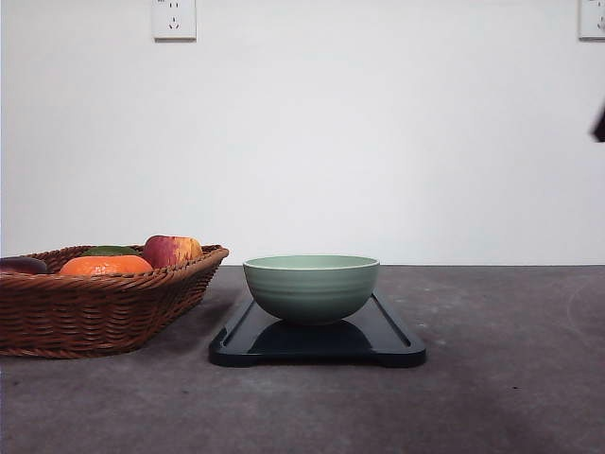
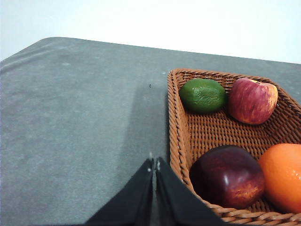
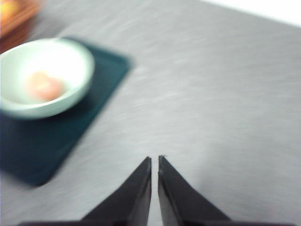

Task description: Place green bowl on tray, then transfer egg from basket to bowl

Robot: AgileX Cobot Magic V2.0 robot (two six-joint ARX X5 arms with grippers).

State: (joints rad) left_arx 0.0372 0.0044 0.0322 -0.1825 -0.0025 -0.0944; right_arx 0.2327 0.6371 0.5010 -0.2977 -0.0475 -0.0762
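Observation:
The pale green bowl [image 1: 311, 287] stands upright on the dark tray [image 1: 397, 346] in the middle of the table. In the blurred right wrist view the bowl [image 3: 70, 80] on the tray [image 3: 42, 155] holds a pinkish egg [image 3: 43, 86]. My right gripper [image 3: 154, 160] is shut and empty, hovering over bare table beside the tray. The wicker basket [image 1: 95, 312] sits at the left. My left gripper [image 2: 154, 163] is shut and empty, just outside the basket's rim [image 2: 175, 132].
In the basket lie a green fruit [image 2: 203, 95], a red apple [image 2: 252, 100], a dark red fruit [image 2: 228, 176] and an orange [image 2: 283, 175]. A dark piece of the right arm [image 1: 599, 123] shows at the front view's right edge. A white wall bounds the table's far edge.

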